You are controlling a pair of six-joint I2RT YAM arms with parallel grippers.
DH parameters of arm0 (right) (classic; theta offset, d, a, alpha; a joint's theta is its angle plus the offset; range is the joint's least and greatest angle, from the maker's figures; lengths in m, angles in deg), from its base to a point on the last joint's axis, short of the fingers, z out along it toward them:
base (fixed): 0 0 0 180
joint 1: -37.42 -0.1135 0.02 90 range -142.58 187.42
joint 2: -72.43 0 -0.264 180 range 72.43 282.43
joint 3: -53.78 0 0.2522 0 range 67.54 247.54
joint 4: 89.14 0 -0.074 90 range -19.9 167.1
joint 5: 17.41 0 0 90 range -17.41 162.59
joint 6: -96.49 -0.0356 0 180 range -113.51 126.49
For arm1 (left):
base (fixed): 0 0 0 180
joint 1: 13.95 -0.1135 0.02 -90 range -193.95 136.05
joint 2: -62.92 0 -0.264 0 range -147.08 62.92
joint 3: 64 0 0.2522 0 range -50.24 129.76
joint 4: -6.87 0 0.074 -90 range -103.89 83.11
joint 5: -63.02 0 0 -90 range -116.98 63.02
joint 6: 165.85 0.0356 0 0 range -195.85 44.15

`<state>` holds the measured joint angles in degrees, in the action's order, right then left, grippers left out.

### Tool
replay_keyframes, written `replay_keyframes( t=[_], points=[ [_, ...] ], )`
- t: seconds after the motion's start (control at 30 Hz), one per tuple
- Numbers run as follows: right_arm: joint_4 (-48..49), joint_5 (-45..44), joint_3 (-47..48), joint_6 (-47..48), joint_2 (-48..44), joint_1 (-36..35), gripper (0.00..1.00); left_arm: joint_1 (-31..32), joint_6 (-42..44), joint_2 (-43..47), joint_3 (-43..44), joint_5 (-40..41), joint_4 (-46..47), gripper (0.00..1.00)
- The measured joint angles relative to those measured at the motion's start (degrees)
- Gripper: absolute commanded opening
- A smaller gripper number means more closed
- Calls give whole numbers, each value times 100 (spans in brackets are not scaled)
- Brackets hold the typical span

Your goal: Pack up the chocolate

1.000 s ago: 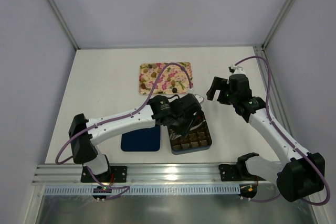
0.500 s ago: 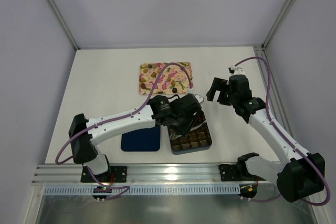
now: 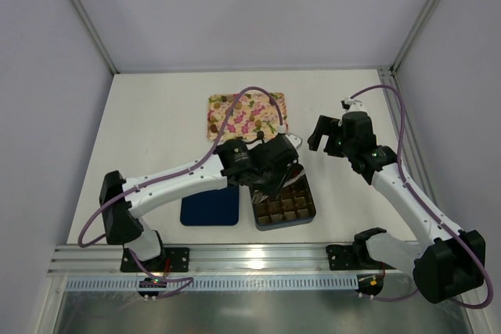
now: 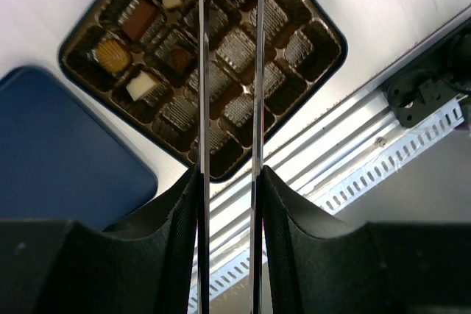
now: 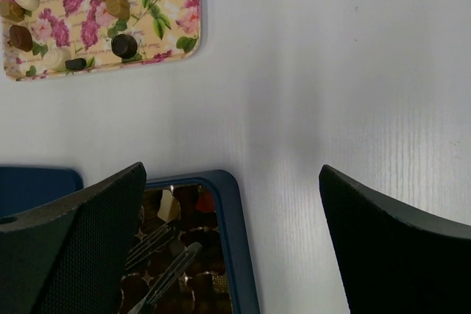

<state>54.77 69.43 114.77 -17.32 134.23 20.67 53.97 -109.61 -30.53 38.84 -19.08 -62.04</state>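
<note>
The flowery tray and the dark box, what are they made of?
The flowery tray looks like smooth plastic or tin, hard to tell which; the flowers are printed flat on it. The dark box seems to have a thin glossy plastic liner: its ribbed cells catch bright glints.

arms [image 3: 407, 195]: white links, black joints | cables [image 3: 381, 87]: purple | right hand [image 5: 232, 204]: black

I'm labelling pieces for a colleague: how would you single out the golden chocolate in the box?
Find the dark gridded box beside the blue panel. In the left wrist view, its leftmost filled cell holds the chocolate: round, golden and ribbed, while its neighbours are a brown bar and a white block.
</note>
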Motion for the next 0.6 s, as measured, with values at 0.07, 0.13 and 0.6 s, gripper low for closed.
replay_keyframes(
  t=[0.07, 0.13, 0.6],
  points=[
    [0, 61, 0, 4, -17, 0, 100, -153, 28, 120, 96, 61, -4, 36],
    [0, 105, 2, 15, -20, 0, 100, -505, 55, 299, 120, 116, -2, 36],
    [2, 933, 15, 103, -15, 0, 100, -5187, 452, -289, 61, 651, 588, 36]
  ],
)
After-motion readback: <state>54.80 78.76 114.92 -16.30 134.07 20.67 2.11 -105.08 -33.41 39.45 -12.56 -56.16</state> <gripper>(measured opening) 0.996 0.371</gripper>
